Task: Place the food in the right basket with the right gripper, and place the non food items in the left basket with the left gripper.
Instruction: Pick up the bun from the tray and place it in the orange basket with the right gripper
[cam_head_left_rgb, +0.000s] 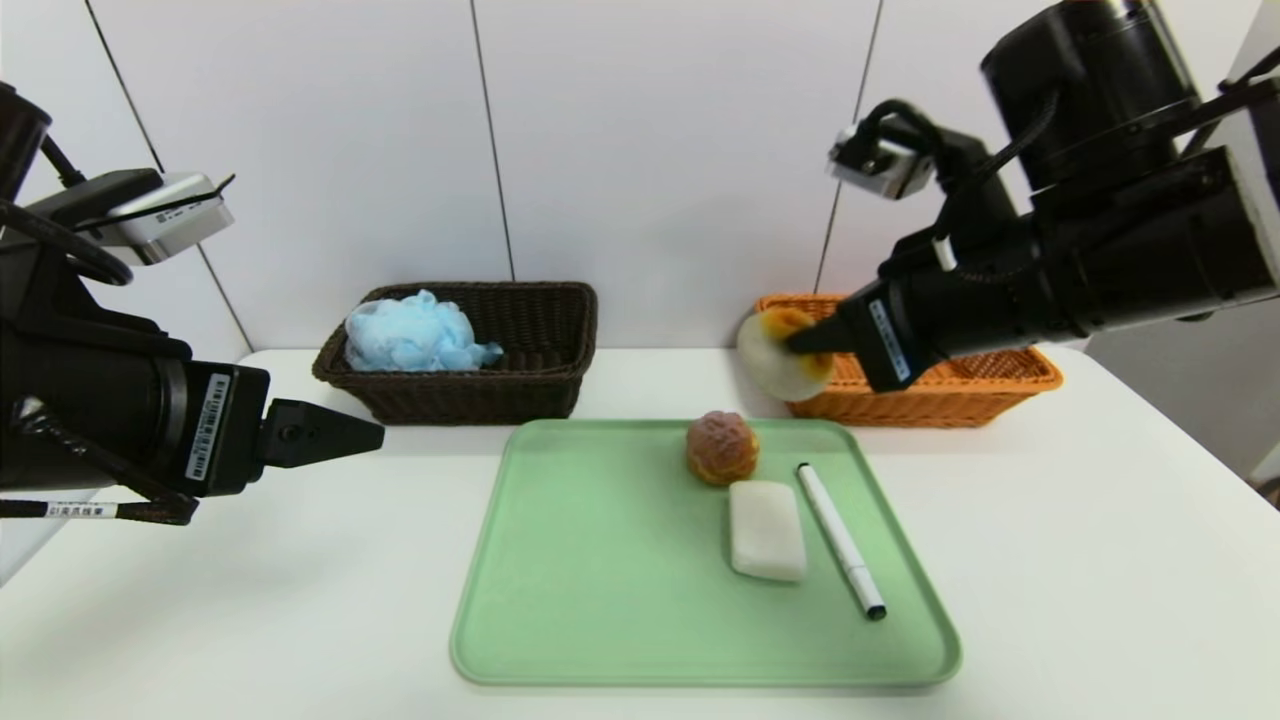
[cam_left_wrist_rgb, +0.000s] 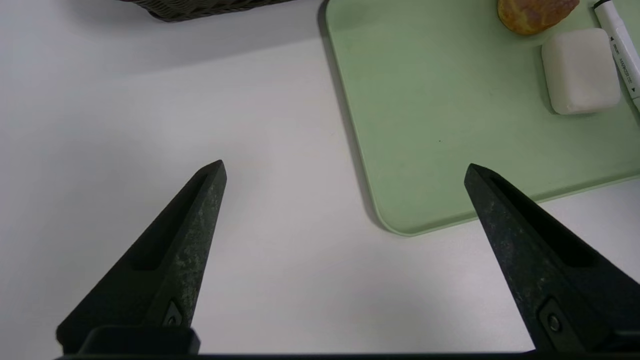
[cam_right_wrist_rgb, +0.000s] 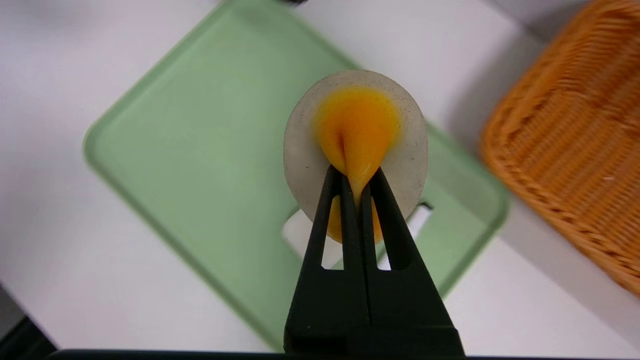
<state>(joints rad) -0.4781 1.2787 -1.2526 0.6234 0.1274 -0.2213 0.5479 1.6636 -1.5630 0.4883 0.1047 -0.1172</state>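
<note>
Left gripper (cam_left_wrist_rgb: 345, 162), its fingers spread wide around nothing, hovers over the desk (cam_head_left_rgb: 290, 590) beside the green tray (cam_head_left_rgb: 600, 560). Whitish bun (cam_head_left_rgb: 775, 365) hangs near the orange-tan basket (cam_head_left_rgb: 900, 405), its orange-yellow top pinched between the right gripper's (cam_right_wrist_rgb: 357, 170) closed fingers, that arm slanting down and inward; beyond stands the dark brown basket (cam_head_left_rgb: 470, 400), holding the light-blue pouf (cam_head_left_rgb: 412, 333).

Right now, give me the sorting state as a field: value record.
right gripper: shut on bun, lifted, near orange-tan basket
left gripper: open, idle, left of tray
dark brown basket: blue mesh pouf
on tray: cream puff, soap bar, marker
food left on tray: cream puff
non-food left on tray: soap bar, marker
</note>
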